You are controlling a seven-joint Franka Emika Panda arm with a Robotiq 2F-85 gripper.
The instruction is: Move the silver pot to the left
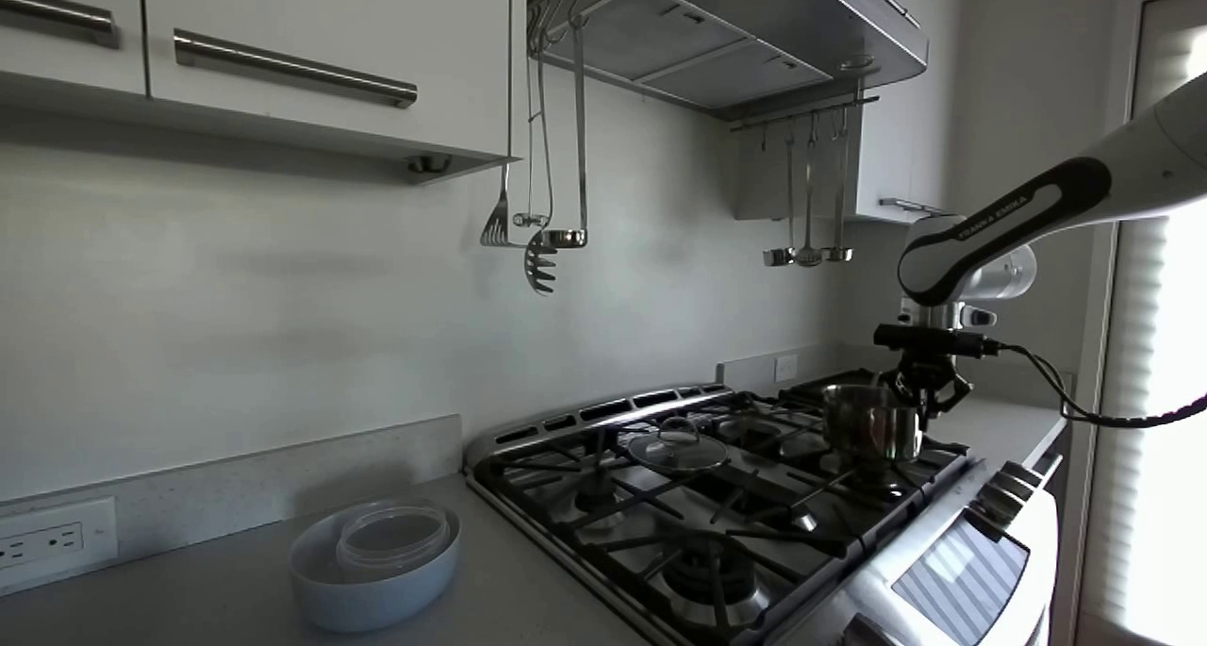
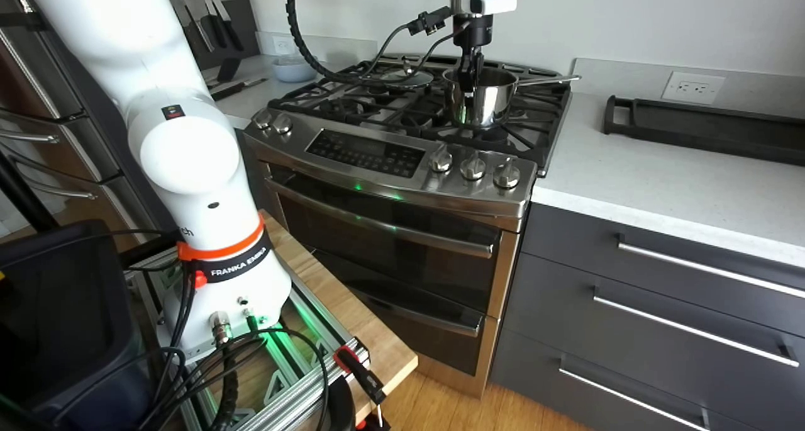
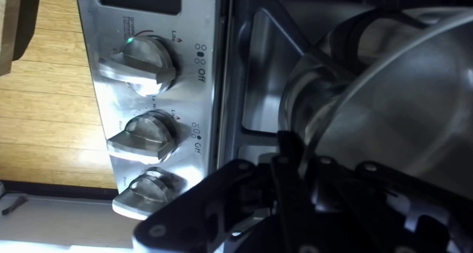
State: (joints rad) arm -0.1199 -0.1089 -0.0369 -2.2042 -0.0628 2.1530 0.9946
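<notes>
The silver pot [image 1: 860,427] is over the front burner at the right end of the stove, and it shows in both exterior views [image 2: 495,102]. Its long handle [image 2: 548,80] points to the right in that exterior view. In the wrist view the pot [image 3: 399,109] fills the right side. My gripper [image 3: 303,155] is shut on the pot's near wall, one finger outside and one inside the rim. The gripper also shows in both exterior views [image 1: 922,418] [image 2: 469,91], pointing down at the rim. The inner fingertip is hidden or dark. I cannot tell whether the pot's base touches the grate.
Black grates [image 1: 726,533] cover the stove. A glass lid [image 1: 677,448] lies on them, left of the pot. Control knobs [image 2: 473,167] line the stove's front. A pale bowl [image 1: 372,571] with round containers stands on the counter. A black tray [image 2: 710,129] lies right. Utensils [image 1: 808,250] hang above.
</notes>
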